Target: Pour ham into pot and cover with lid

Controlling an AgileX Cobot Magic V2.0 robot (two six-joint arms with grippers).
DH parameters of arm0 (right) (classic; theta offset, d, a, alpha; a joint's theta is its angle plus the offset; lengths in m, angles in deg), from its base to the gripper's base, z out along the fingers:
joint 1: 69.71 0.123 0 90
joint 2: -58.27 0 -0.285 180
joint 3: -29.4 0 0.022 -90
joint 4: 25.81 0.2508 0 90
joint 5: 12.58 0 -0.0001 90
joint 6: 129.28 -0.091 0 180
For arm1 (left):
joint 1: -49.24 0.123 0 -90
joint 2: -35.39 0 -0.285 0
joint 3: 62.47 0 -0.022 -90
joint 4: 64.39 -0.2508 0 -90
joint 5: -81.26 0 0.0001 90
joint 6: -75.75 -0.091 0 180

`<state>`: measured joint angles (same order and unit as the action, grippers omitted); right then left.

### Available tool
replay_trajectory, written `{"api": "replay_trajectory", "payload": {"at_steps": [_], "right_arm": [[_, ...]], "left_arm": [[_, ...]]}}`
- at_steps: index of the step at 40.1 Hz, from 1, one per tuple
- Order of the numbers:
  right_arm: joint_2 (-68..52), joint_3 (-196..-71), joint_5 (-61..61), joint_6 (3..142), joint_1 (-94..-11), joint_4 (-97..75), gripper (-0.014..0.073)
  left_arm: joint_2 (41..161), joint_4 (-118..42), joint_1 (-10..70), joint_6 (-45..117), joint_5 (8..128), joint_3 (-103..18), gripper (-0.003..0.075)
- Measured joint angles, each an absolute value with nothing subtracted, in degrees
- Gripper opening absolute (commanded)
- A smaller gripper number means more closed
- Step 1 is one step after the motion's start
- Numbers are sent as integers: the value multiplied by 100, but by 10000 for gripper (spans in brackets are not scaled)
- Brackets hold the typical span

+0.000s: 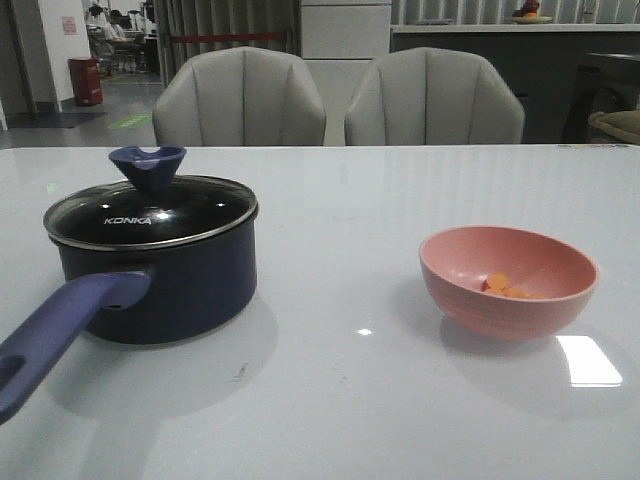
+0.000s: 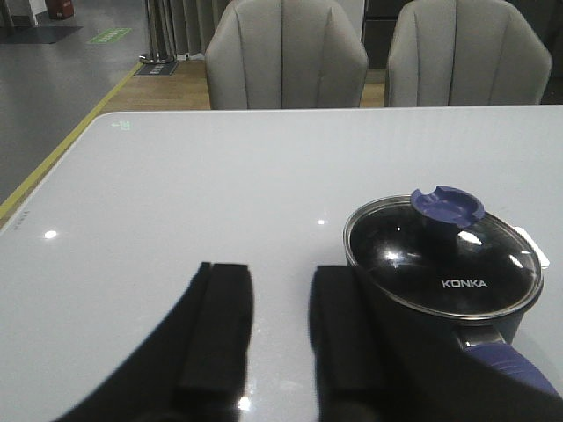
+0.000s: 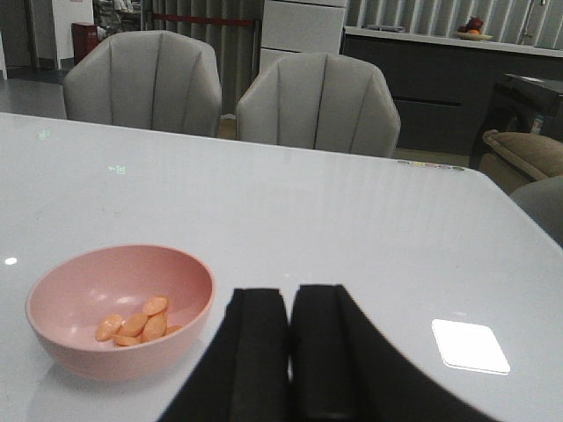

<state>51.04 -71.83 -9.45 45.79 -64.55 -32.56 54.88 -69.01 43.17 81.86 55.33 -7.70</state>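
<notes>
Pot (image 1: 165,285) handle end cut off by the front view's edge; the interior is hidden under the lid (image 1: 150,212), which sits closed on the rim, blue knob up, "KONKA" readable. One pot, one lid. One pink bowl (image 1: 509,282) stands well apart from the pot, on the robot's right side of the white worktop (image 1: 340,210). Ham (image 3: 136,323) lies in the bowl's bottom: about five orange pieces in the right wrist view, mostly hidden by the bowl wall from the front. Left hand (image 2: 280,327): fingers apart, empty, high over the worktop, short of the pot. Right hand (image 3: 289,352): fingers together, holding nothing, near the bowl. Two grey chairs (image 1: 240,98) stand behind the worktop.
</notes>
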Motion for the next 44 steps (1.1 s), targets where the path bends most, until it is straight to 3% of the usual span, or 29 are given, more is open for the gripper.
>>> {"api": "replay_trajectory", "payload": {"at_steps": [3,6,19,44], "right_arm": [[5104,-7183,-945,4579,-6455,-3256,161],[5104,-7183,-945,4579,-6455,-3256,161],[5104,-7183,-945,4579,-6455,-3256,161],[5104,-7183,-955,4579,-6455,-3256,161]], "left_arm": [[5600,-6897,4317,8186,5533,-770,580],[5798,-6897,4317,8186,5533,-770,626],[7488,-6739,3891,8186,5335,-1615,625],[12137,-6147,3686,8216,3562,-5269,625]]}}
